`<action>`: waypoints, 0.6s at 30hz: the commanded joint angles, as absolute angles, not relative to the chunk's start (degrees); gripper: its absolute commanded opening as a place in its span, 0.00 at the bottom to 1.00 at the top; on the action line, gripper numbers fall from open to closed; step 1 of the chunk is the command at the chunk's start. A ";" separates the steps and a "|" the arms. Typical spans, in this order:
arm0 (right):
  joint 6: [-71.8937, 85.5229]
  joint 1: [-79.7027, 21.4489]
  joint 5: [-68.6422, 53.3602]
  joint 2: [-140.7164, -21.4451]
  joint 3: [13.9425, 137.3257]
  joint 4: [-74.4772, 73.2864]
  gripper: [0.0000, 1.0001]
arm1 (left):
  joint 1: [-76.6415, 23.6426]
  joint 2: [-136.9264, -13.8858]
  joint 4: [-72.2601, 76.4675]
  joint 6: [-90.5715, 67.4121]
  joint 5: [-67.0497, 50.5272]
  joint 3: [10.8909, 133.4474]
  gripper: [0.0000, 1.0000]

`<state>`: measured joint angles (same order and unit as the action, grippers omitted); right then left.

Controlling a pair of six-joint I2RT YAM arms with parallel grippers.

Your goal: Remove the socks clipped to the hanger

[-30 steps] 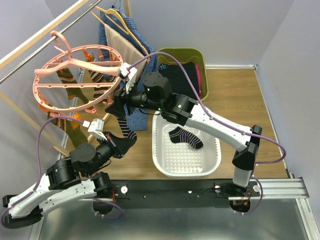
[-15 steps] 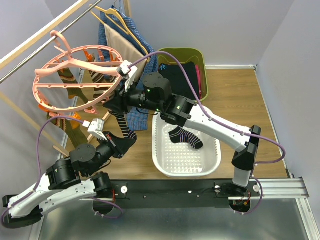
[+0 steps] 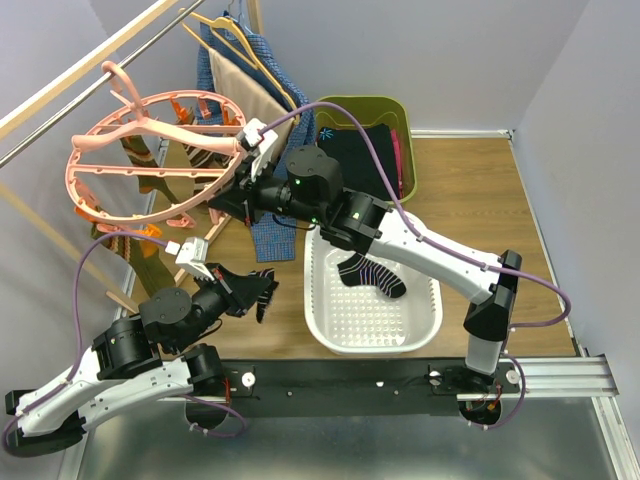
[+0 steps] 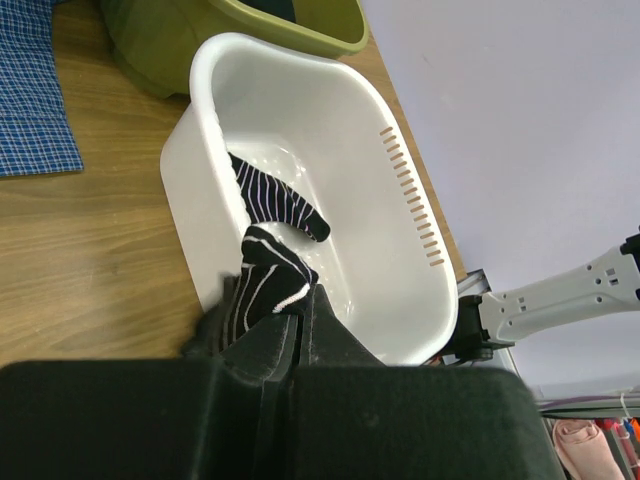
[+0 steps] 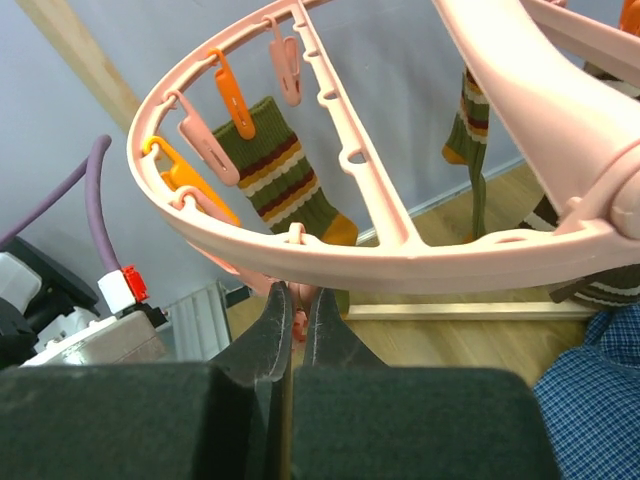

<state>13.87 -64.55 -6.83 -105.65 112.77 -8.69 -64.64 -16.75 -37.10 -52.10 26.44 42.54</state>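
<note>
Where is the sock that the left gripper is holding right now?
Top view: the black striped sock is pinched in the left gripper, left of centre, over the wooden table beside the white basket, not in it.

The black sock with white stripes [image 3: 262, 287] has come free of the round salmon-pink plastic hanger [image 3: 150, 118] and now hangs bunched from the left end effector [image 3: 247, 285]. The right end effector [image 3: 224, 200] has moved up toward the ring.

Just left of the white basket [image 3: 380, 318], the left gripper [image 3: 248, 285] pinches a dark striped sock [image 3: 264, 284]; a second sock [image 3: 372, 273] lies inside it. Beyond its far-left corner, the right gripper [image 3: 225, 198] meets the pink hanger [image 3: 75, 165].
</note>
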 commanded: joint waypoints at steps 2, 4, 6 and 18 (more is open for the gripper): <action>13.27 -65.04 -5.36 -105.03 111.53 -9.14 0.23 | -64.86 -16.52 -36.47 -52.56 26.90 42.19 0.00; 13.19 -65.04 -5.80 -105.03 111.45 -9.84 0.44 | -64.78 -16.43 -36.39 -52.56 26.90 42.19 0.00; 13.27 -65.04 -6.41 -104.85 111.36 -11.24 0.62 | -64.78 -16.52 -36.39 -52.56 26.81 42.19 0.00; 14.68 -65.04 -10.55 -90.89 92.66 -11.69 0.82 | -64.78 -16.61 -35.86 -51.59 26.19 42.36 0.00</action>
